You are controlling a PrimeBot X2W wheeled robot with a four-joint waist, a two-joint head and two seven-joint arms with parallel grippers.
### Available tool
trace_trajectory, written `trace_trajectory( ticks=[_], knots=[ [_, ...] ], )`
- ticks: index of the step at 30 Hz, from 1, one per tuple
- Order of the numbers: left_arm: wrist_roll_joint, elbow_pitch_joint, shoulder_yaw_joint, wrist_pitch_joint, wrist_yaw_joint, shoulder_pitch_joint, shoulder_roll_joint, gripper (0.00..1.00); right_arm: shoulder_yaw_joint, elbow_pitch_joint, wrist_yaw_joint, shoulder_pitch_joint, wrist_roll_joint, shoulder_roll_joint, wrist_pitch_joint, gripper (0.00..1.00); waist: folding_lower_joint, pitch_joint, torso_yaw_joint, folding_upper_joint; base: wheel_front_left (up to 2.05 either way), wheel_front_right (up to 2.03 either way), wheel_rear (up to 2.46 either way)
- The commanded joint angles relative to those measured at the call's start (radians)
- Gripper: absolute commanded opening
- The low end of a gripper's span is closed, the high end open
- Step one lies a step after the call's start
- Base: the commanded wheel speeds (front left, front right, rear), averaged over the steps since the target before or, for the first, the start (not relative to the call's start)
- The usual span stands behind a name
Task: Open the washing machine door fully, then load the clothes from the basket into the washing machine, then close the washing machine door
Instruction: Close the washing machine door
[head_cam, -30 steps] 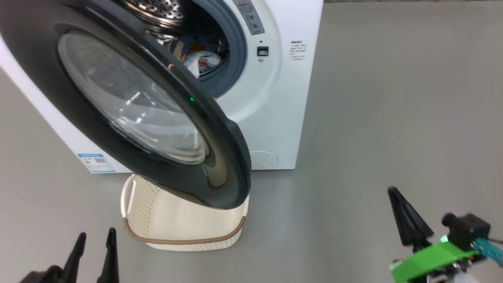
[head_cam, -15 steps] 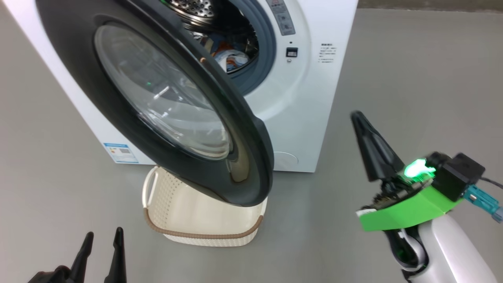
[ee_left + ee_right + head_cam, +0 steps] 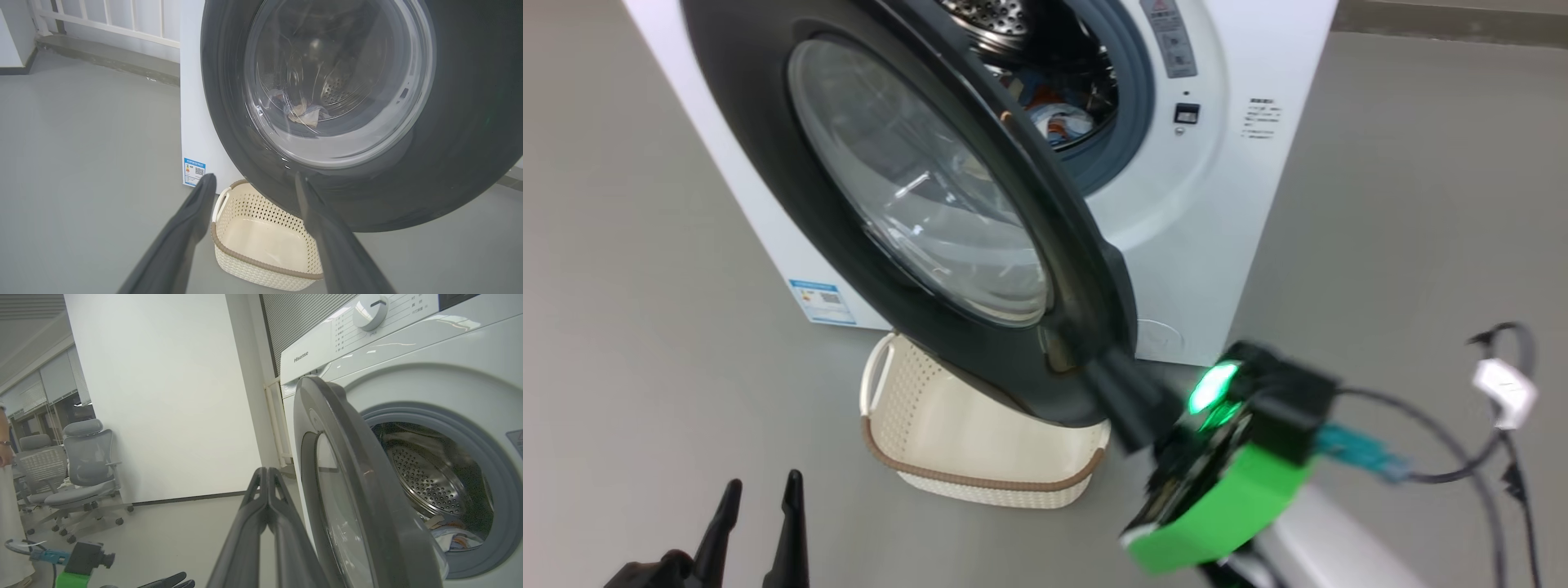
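Observation:
The white washing machine (image 3: 1217, 245) stands on the grey floor, its black-rimmed door (image 3: 735, 122) swung partly out. Clothes (image 3: 1058, 122) lie in the steel drum (image 3: 425, 473). Under the door sits the cream basket (image 3: 980, 482), and I see nothing inside it. My right gripper (image 3: 1098, 371) is shut with nothing in it, its tip at the door's lower free edge on the outer side; whether it touches, I cannot tell. In the right wrist view its fingers (image 3: 267, 490) lie just left of the door (image 3: 359, 477). My left gripper (image 3: 765, 480) hangs open, low and to the left of the basket (image 3: 261, 245).
A blue label (image 3: 194, 171) marks the machine's lower left corner. Black cables (image 3: 1494, 384) trail over the floor at the right. Office chairs (image 3: 86, 465) and a person (image 3: 8, 522) stand far off to the left. A white railing (image 3: 102, 24) runs behind the machine.
The camera has moved. My shut right gripper has swung up and left from the lower right to the door's lower edge. The left gripper stays open and still.

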State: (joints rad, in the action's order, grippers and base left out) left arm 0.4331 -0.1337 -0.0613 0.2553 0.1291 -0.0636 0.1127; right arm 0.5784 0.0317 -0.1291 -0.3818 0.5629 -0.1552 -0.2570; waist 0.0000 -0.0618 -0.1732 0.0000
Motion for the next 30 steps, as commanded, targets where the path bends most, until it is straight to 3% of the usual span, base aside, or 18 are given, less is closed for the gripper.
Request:
trace_trajectory(
  ticks=[1, 7, 13, 20, 30],
  knots=[
    [-0.012, 0.021, 0.029, 0.006, 0.002, 0.032, 0.006, 1.0, 0.061, -0.012, -0.002, -0.021, 0.012, 0.02, -0.005, 0.0, 0.0, -0.001, -0.018, 0.0, 0.0, 0.0, 0.0],
    [-0.007, 0.013, 0.017, 0.006, 0.002, 0.039, -0.006, 1.0, 0.176, -0.143, -0.002, -0.016, 0.028, 0.021, -0.005, 0.0, 0.0, -0.011, -0.047, 0.0, 0.0, 0.0, 0.0],
    [-0.002, 0.006, 0.013, 0.006, 0.002, 0.048, -0.014, 1.0, 0.201, -0.23, -0.002, -0.016, 0.033, 0.023, -0.005, 0.0, 0.0, -0.019, -0.062, 0.0, 0.0, 0.0, 0.0],
    [0.003, -0.001, 0.008, 0.006, 0.002, 0.05, -0.019, 1.0, 0.147, -0.326, -0.002, -0.018, 0.026, 0.023, -0.005, 0.0, 0.0, -0.026, -0.064, 0.0, 0.0, 0.0, 0.0],
    [0.006, 0.001, -0.015, 0.006, 0.002, 0.072, -0.014, 1.0, -0.008, -0.358, -0.002, -0.043, -0.016, 0.034, -0.005, 0.0, 0.0, -0.053, -0.057, 0.0, 0.0, 0.0, 0.0]
  ],
)
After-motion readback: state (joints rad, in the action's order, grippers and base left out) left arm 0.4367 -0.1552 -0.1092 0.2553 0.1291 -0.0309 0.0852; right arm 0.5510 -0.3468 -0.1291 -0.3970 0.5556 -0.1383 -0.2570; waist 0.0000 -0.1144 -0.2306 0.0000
